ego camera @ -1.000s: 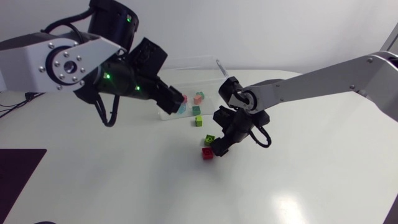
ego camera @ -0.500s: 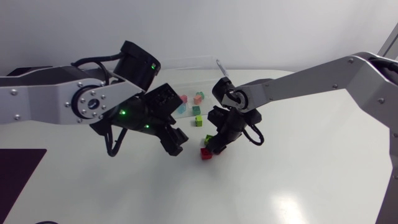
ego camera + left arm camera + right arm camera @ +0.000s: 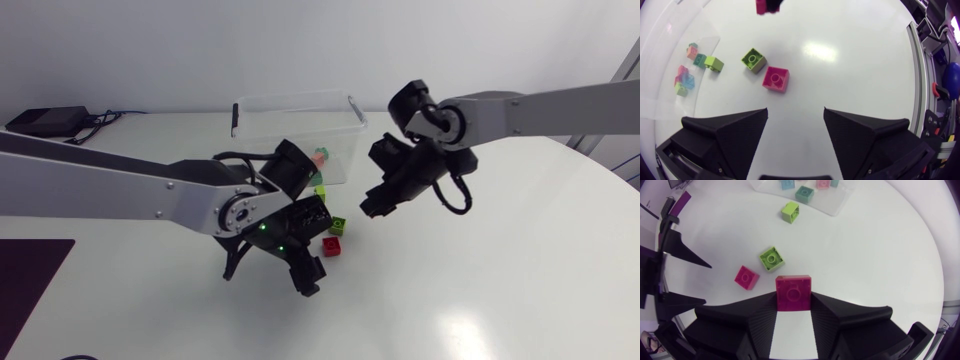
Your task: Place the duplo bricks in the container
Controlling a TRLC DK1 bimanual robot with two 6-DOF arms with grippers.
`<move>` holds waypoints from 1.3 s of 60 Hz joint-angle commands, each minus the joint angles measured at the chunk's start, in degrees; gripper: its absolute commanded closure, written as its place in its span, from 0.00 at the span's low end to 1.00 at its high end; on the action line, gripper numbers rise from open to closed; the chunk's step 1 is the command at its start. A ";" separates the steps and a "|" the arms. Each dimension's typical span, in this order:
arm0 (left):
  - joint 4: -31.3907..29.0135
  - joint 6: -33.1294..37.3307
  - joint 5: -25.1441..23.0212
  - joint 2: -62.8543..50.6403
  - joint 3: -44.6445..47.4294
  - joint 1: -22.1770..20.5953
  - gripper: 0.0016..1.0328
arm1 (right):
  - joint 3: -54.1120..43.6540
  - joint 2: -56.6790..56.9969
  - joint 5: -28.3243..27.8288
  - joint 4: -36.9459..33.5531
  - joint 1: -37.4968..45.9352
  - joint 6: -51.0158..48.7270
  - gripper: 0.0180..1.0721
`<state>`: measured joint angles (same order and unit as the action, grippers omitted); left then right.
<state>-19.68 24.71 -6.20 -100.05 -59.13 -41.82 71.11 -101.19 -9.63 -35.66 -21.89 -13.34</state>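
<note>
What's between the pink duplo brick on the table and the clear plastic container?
A green square brick, then a lime brick nearer the container, seen in the right wrist view.

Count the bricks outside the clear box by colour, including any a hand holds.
Pink: 2, a loose brick and a held brick in the right hand.
Green: 2, a mid-green brick and a lime brick.
Total: 4.

glossy white table (image 3: 520, 270), soft glare
</note>
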 commanded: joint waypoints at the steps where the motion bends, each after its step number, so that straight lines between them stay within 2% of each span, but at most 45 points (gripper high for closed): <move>1: 0.43 1.75 -0.57 -3.31 -2.57 -0.28 0.25 | -1.15 3.19 -1.36 -1.43 0.88 -0.63 0.71; 12: 0.08 1.92 -0.48 -6.91 -6.78 -0.10 0.25 | -1.33 7.14 -3.82 -2.48 2.47 -0.37 0.71; 52: -8.27 3.94 -0.57 -17.55 -18.91 -1.07 0.26 | -0.89 15.32 -9.00 -4.33 5.72 0.95 0.71; 57: -9.23 4.03 -0.57 -18.43 -20.32 -1.07 0.33 | 0.61 15.32 -9.27 -4.15 6.51 2.01 0.71; 71: -12.40 4.03 -1.36 -20.98 -22.96 -1.77 0.63 | 5.27 14.70 -11.38 -2.66 9.67 5.87 0.71; 78: -13.54 4.03 -1.45 -21.77 -23.83 -1.86 0.70 | 6.85 14.35 -12.34 -1.17 11.69 7.72 0.71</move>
<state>-31.97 27.31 -7.09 -119.77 -81.14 -43.33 75.81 -86.48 -21.17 -38.02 -11.66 -8.03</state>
